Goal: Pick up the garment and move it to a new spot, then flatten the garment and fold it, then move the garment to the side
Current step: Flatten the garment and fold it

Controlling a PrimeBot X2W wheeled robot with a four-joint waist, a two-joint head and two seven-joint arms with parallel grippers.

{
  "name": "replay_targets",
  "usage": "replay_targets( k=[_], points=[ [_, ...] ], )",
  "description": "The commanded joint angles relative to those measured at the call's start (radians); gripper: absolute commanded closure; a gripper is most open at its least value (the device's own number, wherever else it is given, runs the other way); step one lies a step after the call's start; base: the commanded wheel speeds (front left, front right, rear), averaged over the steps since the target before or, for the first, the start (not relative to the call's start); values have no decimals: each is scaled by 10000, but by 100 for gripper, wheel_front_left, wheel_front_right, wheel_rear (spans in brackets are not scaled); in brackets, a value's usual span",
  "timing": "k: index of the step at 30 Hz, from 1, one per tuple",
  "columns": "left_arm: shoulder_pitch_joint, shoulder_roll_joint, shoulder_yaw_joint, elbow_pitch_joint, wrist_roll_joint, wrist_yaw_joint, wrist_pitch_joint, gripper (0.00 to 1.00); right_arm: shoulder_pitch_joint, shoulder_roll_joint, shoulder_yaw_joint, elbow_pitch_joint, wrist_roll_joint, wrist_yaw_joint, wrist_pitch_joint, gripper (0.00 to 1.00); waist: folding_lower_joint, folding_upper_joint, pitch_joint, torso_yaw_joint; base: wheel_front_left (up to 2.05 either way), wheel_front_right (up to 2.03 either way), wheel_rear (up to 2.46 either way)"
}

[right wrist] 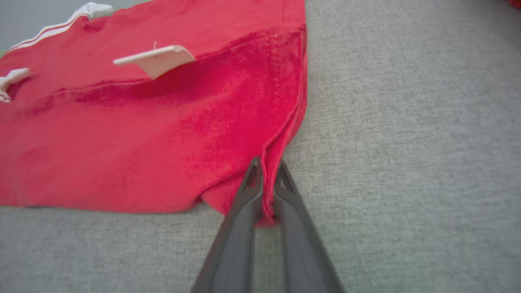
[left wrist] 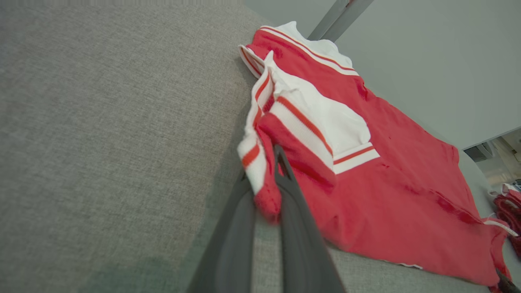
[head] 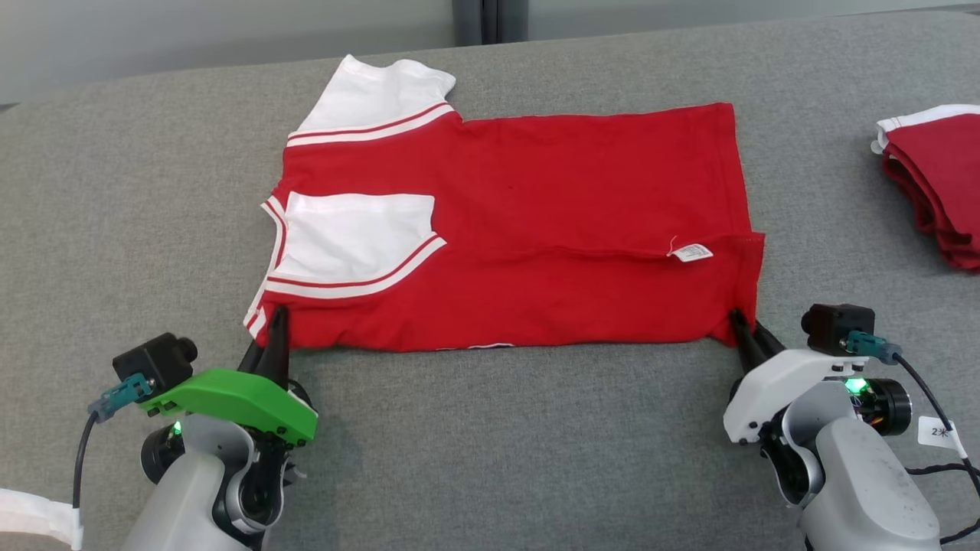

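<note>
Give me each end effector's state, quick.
Left end effector: shut on the shirt, near collar corner.
Right end effector: shut on the shirt, near hem corner.

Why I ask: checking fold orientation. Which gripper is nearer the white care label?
Right: the right gripper pinches the garment near the label; the left gripper pinches its far, collar-end corner.

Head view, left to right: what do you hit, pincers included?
white fabric at the bottom corner → left pincer, shut on the garment's corner → garment → right pincer, shut on its hem → pile of red clothes
</note>
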Motion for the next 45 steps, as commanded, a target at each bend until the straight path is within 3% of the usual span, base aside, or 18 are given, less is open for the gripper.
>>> replay_targets(
  k=[1, 9, 21, 26, 30, 31, 32, 33, 36, 40, 45],
  points=[
    [180, 84, 54, -116, -71, 14, -16, 100, -93, -36, -105, 35, 53, -4, -57, 100, 0, 0, -107, 6, 0, 0, 0],
    [820, 505, 139, -1574, -132, 188, 127, 100, 164, -37, -828, -943, -64, -4, 349, 100, 0, 0, -662, 151, 0, 0, 0],
    [4286, 1411, -13, -5235, -369, 1437, 987, 100, 3630, -45, -1526, -5152, 809, -6, 2675, 100, 0, 0, -1161, 291, 0, 0, 0],
    [5262, 1559, -20, -5624, -445, 1792, 1075, 100, 4733, -35, -1745, -5934, 1016, -7, 3048, 100, 0, 0, -1224, 289, 0, 0, 0],
    [5355, 1401, -68, -5005, -501, 1851, 1007, 100, 5094, -37, -1701, -5707, 1037, -9, 2904, 100, 0, 0, -1264, 243, 0, 0, 0],
    [5295, 1429, -136, -4776, -370, 1840, 963, 91, 5120, -33, -1641, -5610, 1001, -9, 2842, 57, 0, 0, -1273, 215, 0, 0, 0],
    [5239, 1390, -186, -4620, -346, 1798, 904, 66, 5134, -36, -1611, -5536, 974, -11, 2771, 23, 0, 0, -1272, 190, 0, 0, 0],
    [5165, 1333, -214, -4460, -288, 1741, 862, 0, 5150, -43, -1588, -5455, 941, -11, 2696, 0, 0, 0, -1266, 167, 0, 0, 0],
    [4941, 1290, -245, -4299, -189, 1661, 728, 0, 5145, -31, -1603, -5342, 914, -9, 2506, 0, 0, 0, -1232, 108, 0, 0, 0],
    [4434, 1733, -299, -4382, 443, 1663, 602, 0, 4974, -28, -1664, -5427, 799, -9, 2308, 0, 0, 0, -1138, 46, 0, 0, 0],
    [2786, 2682, -455, -4613, 1600, 1476, 971, 0, 4333, -26, -1579, -5859, 339, -9, 2213, 0, 0, 0, -898, -37, 0, 0, 0]
  ],
)
